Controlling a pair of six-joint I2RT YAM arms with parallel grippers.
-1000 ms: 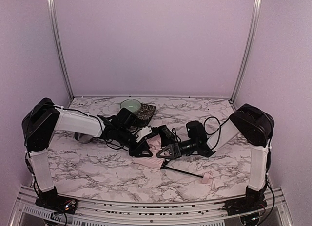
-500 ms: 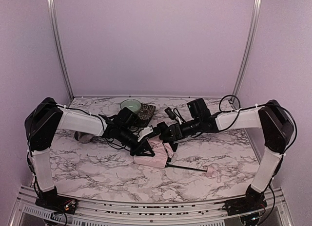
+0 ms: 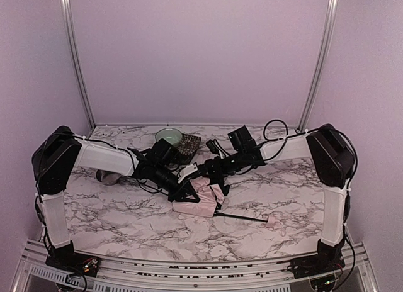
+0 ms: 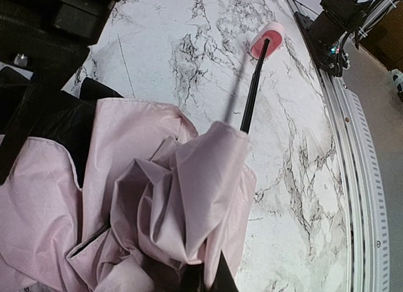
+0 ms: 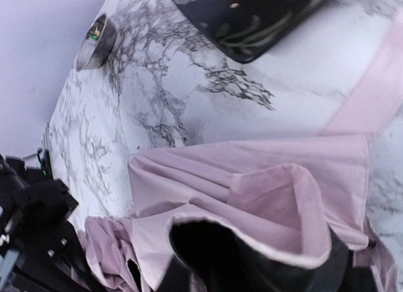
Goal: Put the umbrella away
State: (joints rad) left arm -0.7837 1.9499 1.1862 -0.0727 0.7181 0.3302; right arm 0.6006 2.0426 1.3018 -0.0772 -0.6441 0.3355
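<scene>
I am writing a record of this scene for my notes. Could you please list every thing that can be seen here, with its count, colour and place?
umbrella: one, pale pink with black lining, crumpled at the table's middle
shaft: one, thin, black, running from the fabric toward the near right
handle: one, small, pink, at the shaft's end
bowl: one, pale green, at the back, left of centre
patterned dish: one, dark, beside the bowl on its right
round metal object: one, silver, far left, partly hidden by the left arm
table: one, white marble with grey veins
left claw: one, black, shut on the umbrella's fabric
right claw: one, black, at the fabric; open or shut cannot be told
</scene>
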